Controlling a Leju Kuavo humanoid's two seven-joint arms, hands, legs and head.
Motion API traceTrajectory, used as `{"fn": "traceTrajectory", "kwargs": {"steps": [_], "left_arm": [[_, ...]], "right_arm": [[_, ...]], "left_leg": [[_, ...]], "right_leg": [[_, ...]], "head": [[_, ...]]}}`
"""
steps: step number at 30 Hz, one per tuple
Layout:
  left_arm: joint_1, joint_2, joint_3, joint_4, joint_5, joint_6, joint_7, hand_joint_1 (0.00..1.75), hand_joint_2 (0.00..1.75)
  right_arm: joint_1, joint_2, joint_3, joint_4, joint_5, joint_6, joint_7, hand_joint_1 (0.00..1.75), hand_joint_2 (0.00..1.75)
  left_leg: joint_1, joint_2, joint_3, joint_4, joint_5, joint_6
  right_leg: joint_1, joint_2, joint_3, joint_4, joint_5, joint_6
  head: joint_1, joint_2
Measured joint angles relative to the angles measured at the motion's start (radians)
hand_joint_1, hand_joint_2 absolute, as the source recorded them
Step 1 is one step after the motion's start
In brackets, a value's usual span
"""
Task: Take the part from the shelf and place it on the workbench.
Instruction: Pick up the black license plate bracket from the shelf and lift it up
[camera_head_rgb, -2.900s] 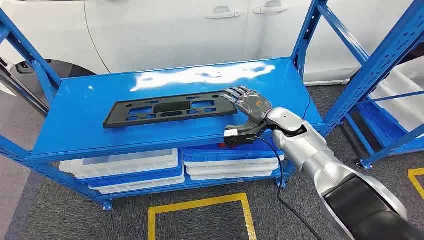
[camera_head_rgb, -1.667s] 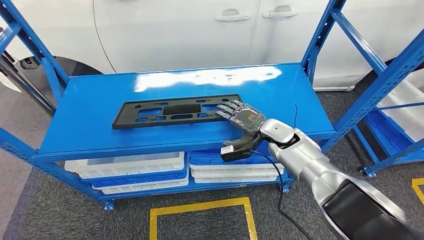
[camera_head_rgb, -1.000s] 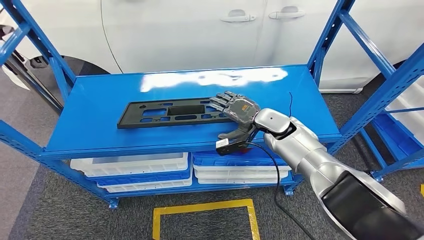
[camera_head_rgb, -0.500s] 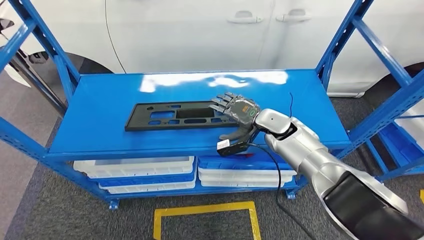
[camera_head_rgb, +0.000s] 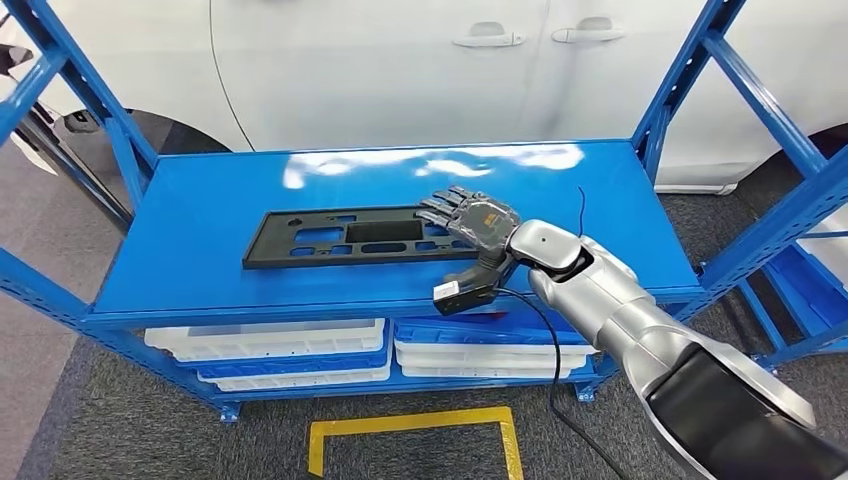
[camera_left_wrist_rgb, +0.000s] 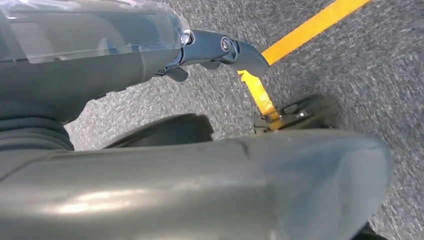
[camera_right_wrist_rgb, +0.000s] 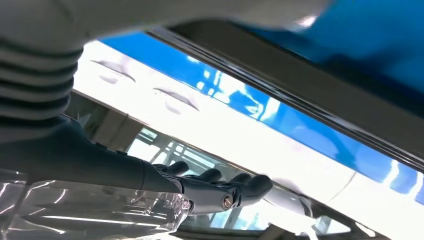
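Right hand (camera_head_rgb: 470, 222) over the end of the black part (camera_head_rgb: 345, 237) on the blue shelf (camera_head_rgb: 620, 225)

The part lies flat on the top deck, set back from the front edge, with bare blue deck on all sides. The right hand hovers palm-down over the part's right end, fingers spread flat, thumb down toward the shelf's front lip; nothing is gripped. Blue uprights (camera_head_rgb: 685, 80) flank the deck at both ends. A white car (camera_head_rgb: 400, 70) stands close behind. White bins (camera_head_rgb: 270, 345) sit on the lower level. Grey carpet with yellow floor tape (camera_head_rgb: 415, 425) lies in front. The left hand (camera_left_wrist_rgb: 215, 50) hangs over the carpet; it holds nothing.
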Motion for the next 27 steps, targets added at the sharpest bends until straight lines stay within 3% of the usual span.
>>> {"fn": "traceTrajectory", "kwargs": {"steps": [3, 4, 5, 6, 9, 11, 14, 16, 18, 19, 20, 21, 24, 25, 27], "left_arm": [[0.0, 0.0, 0.0, 0.0, -0.003, 0.0, -0.001, 0.0, 0.0], [0.0, 0.0, 0.0, 0.0, -0.003, 0.0, -0.001, 0.0, 0.0], [0.001, 0.0, 0.0, 0.0, -0.004, -0.001, -0.001, 0.0, 0.0], [0.001, 0.0, 0.0, 0.0, -0.006, -0.001, -0.001, 0.0, 0.0], [0.0, 0.0, 0.0, 0.0, -0.009, -0.002, -0.003, 0.0, 0.0], [0.0, 0.0, 0.0, 0.0, -0.01, -0.002, -0.006, 0.0, 0.0], [0.0, -0.001, 0.001, 0.0, -0.008, -0.002, -0.007, 0.0, 0.0], [-0.002, -0.001, 0.001, 0.0, -0.006, -0.002, -0.009, 0.0, 0.0], [-0.003, -0.001, 0.002, 0.0, -0.005, -0.002, -0.009, 0.0, 0.0], [-0.003, -0.001, 0.003, 0.0, -0.004, -0.002, -0.01, 0.0, 0.0], [-0.003, -0.001, 0.004, 0.0, -0.003, -0.002, -0.01, 0.0, 0.0], [-0.002, -0.001, 0.004, 0.0, -0.003, -0.002, -0.01, 0.0, 0.0], [-0.002, -0.004, 0.005, 0.0, -0.002, 0.0, -0.011, 0.0, 0.0], [-0.002, -0.005, 0.006, 0.0, -0.002, 0.0, -0.012, 0.0, 0.0], [-0.001, -0.007, 0.007, 0.0, -0.002, 0.0, -0.015, 0.0, 0.0]], "right_arm": [[0.003, -0.01, 0.012, 0.003, 0.012, 0.001, 0.005, 0.0, 1.75], [0.006, -0.013, 0.018, 0.006, 0.017, 0.001, 0.008, 0.0, 1.75], [0.009, -0.014, 0.023, 0.009, 0.021, 0.001, 0.012, 0.0, 1.75], [0.011, -0.015, 0.027, 0.011, 0.026, 0.002, 0.017, 0.0, 1.75], [0.009, -0.016, 0.039, 0.019, 0.035, 0.014, 0.026, 0.0, 1.75], [0.005, -0.016, 0.046, 0.024, 0.038, 0.025, 0.031, 0.0, 1.75], [0.004, -0.016, 0.054, 0.032, 0.042, 0.033, 0.035, 0.0, 1.75], [0.002, -0.012, 0.058, 0.037, 0.043, 0.034, 0.036, 0.85, 1.75], [0.002, -0.005, 0.062, 0.045, 0.045, 0.035, 0.036, 1.72, 1.75], [0.003, -0.002, 0.064, 0.049, 0.045, 0.035, 0.036, 1.75, 1.75], [0.005, 0.0, 0.066, 0.052, 0.045, 0.035, 0.036, 1.75, 1.75], [0.005, 0.001, 0.068, 0.054, 0.045, 0.035, 0.036, 1.75, 1.75], [0.0, 0.001, 0.072, 0.058, 0.042, 0.03, 0.036, 1.75, 1.75], [-0.003, 0.002, 0.073, 0.058, 0.04, 0.027, 0.036, 1.75, 1.75], [-0.008, 0.004, 0.075, 0.058, 0.035, 0.022, 0.038, 1.75, 1.75]], "left_leg": [[0.005, 0.008, -0.089, 0.178, -0.083, -0.016], [0.007, 0.008, -0.118, 0.227, -0.096, -0.02], [0.009, 0.009, -0.13, 0.241, -0.089, -0.022], [0.011, 0.009, -0.122, 0.215, -0.064, -0.024], [0.015, 0.004, -0.037, 0.024, 0.03, -0.021], [0.012, 0.0, -0.015, -0.029, 0.045, -0.006], [0.009, -0.001, -0.011, -0.035, 0.052, 0.019], [0.011, -0.001, -0.008, -0.041, 0.057, 0.029], [0.009, -0.001, -0.008, -0.041, 0.056, 0.033], [0.008, -0.002, -0.008, -0.04, 0.056, 0.035], [0.007, -0.002, -0.007, -0.039, 0.055, 0.036], [0.007, -0.003, -0.007, -0.038, 0.054, 0.036], [0.004, -0.005, -0.003, -0.034, 0.049, 0.032], [0.002, -0.004, -0.005, -0.033, 0.048, 0.029], [0.0, -0.001, -0.008, -0.034, 0.049, 0.021]], "right_leg": [[0.0, -0.004, 0.007, -0.005, -0.001, -0.007], [0.0, -0.005, 0.008, -0.004, -0.002, -0.007], [0.0, -0.005, 0.008, -0.004, -0.003, -0.006], [0.0, -0.004, 0.009, -0.002, -0.005, -0.005], [-0.001, -0.001, 0.011, 0.007, -0.013, 0.006], [0.001, 0.002, 0.01, 0.012, -0.017, 0.016], [-0.003, 0.002, 0.006, 0.018, -0.025, 0.032], [-0.007, 0.008, -0.022, 0.082, -0.066, 0.037], [-0.009, 0.017, -0.082, 0.216, -0.127, 0.04], [-0.009, 0.019, -0.11, 0.275, -0.146, 0.04], [-0.009, 0.019, -0.124, 0.303, -0.146, 0.04], [-0.009, 0.019, -0.119, 0.29, -0.127, 0.038], [-0.003, 0.009, -0.029, 0.099, -0.032, 0.023], [0.001, 0.004, -0.006, 0.051, -0.019, 0.02], [0.008, 0.001, 0.007, 0.021, -0.021, 0.016]], "head": [[0.0, 0.0], [0.0, 0.0], [0.0, 0.0], [0.0, 0.0], [0.0, 0.0], [0.0, 0.0], [0.0, 0.0], [0.0, 0.0], [0.0, 0.0], [0.0, 0.0], [0.0, 0.0], [0.0, 0.0], [0.0, 0.0], [0.0, 0.0], [0.0, 0.0]]}}
